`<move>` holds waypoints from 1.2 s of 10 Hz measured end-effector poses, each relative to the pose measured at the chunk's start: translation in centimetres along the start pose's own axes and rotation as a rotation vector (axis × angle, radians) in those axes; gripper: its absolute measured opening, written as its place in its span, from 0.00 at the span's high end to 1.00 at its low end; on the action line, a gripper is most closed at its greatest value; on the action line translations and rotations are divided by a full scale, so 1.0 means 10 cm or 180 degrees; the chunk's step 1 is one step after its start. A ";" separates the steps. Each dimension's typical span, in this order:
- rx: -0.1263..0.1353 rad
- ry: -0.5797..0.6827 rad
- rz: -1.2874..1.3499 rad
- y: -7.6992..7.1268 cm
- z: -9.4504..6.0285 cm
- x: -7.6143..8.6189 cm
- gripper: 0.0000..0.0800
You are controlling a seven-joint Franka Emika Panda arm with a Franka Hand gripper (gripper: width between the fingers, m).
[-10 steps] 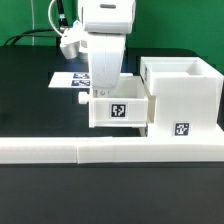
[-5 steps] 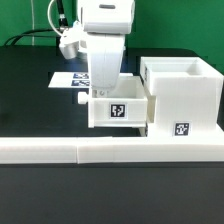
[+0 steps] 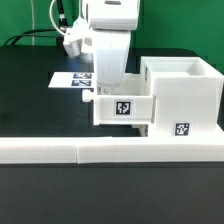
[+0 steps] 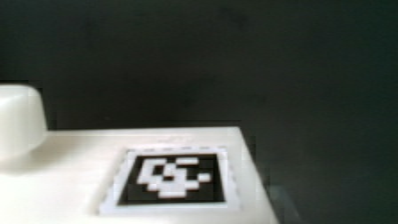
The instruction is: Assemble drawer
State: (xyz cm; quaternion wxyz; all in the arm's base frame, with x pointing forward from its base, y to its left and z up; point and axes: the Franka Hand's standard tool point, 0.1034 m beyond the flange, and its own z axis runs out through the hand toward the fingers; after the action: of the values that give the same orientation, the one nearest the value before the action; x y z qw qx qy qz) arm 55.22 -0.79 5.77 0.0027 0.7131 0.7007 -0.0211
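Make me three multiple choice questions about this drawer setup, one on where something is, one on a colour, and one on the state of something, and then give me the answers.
1. In the exterior view, where is the drawer housing relative to the tray under the gripper?
A. On the exterior view's right
B. On the exterior view's left
C. Stacked on top of it

2. What colour is the table surface?
A. White
B. Black
C. Wooden brown

3. What is the state of the housing's top?
A. Covered by a lid
B. Open, with a hollow interior showing
C. Filled with a tray

Answers:
1. A, the tall box stands at the tray's right side in the exterior view.
2. B, the surface around the marker board is dark black.
3. B, the rim frames an empty cavity.
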 end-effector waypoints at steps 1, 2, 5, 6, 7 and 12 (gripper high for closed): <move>-0.0055 0.0012 -0.0001 0.01 0.01 0.01 0.95; -0.0037 0.0010 -0.0001 -0.01 0.02 0.01 0.95; -0.0035 0.0008 -0.0054 -0.01 0.03 0.03 0.95; -0.0035 0.0009 -0.0070 -0.01 0.03 0.04 0.95; -0.0037 0.0009 -0.0062 -0.01 0.03 0.03 0.95; -0.0040 0.0007 -0.0080 -0.01 0.03 0.04 0.95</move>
State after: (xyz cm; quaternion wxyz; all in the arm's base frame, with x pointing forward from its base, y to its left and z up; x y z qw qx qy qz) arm 55.11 -0.38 5.44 0.0062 0.7043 0.7097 -0.0159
